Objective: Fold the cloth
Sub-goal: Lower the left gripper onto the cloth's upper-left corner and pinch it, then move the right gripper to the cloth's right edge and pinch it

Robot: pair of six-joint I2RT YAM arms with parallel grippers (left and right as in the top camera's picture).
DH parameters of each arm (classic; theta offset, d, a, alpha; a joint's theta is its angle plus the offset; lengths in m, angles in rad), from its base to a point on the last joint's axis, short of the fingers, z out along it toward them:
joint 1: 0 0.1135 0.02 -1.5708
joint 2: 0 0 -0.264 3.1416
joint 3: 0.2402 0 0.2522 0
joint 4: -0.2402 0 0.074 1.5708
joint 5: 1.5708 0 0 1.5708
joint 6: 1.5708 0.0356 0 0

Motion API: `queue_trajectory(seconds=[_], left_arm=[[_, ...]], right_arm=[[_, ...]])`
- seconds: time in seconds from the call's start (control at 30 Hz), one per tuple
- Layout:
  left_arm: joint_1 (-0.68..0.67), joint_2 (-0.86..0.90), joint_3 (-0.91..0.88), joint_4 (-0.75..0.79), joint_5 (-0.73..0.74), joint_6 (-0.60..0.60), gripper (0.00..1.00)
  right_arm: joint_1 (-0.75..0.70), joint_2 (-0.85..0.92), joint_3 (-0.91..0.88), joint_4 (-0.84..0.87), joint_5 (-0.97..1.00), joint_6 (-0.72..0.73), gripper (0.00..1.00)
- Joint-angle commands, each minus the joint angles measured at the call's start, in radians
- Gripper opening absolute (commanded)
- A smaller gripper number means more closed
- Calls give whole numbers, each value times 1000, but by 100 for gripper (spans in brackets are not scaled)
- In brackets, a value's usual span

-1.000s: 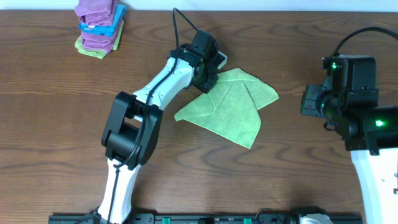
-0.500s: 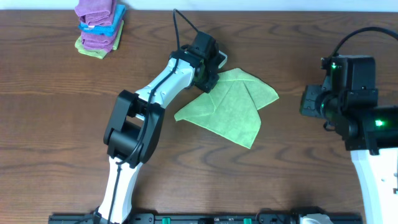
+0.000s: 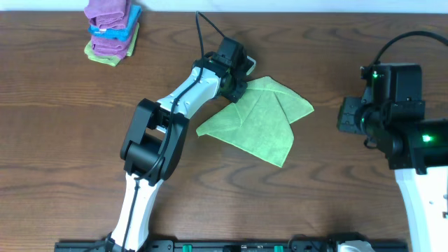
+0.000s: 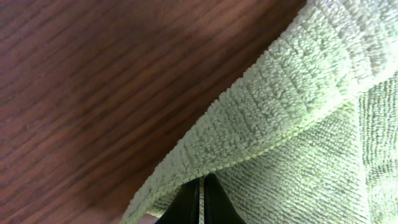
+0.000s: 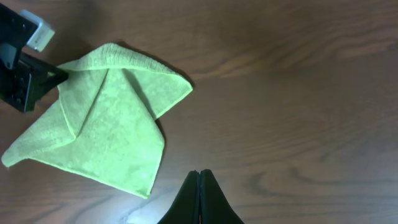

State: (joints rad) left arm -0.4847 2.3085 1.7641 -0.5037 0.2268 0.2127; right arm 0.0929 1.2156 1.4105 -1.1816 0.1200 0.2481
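Note:
A light green cloth lies partly folded on the wooden table, with its top corners turned in. My left gripper is at the cloth's upper-left edge and is shut on a fold of it. In the left wrist view the closed fingers pinch the cloth's hem just above the table. My right gripper hangs to the right of the cloth, shut and empty. Its closed fingertips show in the right wrist view, with the cloth to the left.
A stack of folded purple, blue and green cloths sits at the far left back of the table. The left arm reaches diagonally across the table's middle.
The left arm's elbow has shifted slightly right. Its gripper stays at the cloth's upper-left edge. The cloth and right arm have not moved.

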Motion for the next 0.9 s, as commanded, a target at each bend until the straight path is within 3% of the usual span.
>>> queue_trajectory(seconds=[0.0,0.37,0.6,0.87], left_arm=[[1,22,19,9,-20,-8,6],[2,42,19,71,-36,-8,6],[10,59,19,101,-55,-7,6],[15,72,19,140,-77,-7,6]], right_arm=[[-15,6,-6,-8,-16,-2,2],[-11,63,-95,0,-231,-68,2],[51,94,-304,161,-357,-70,1],[170,154,-479,360,-360,-35,1]])
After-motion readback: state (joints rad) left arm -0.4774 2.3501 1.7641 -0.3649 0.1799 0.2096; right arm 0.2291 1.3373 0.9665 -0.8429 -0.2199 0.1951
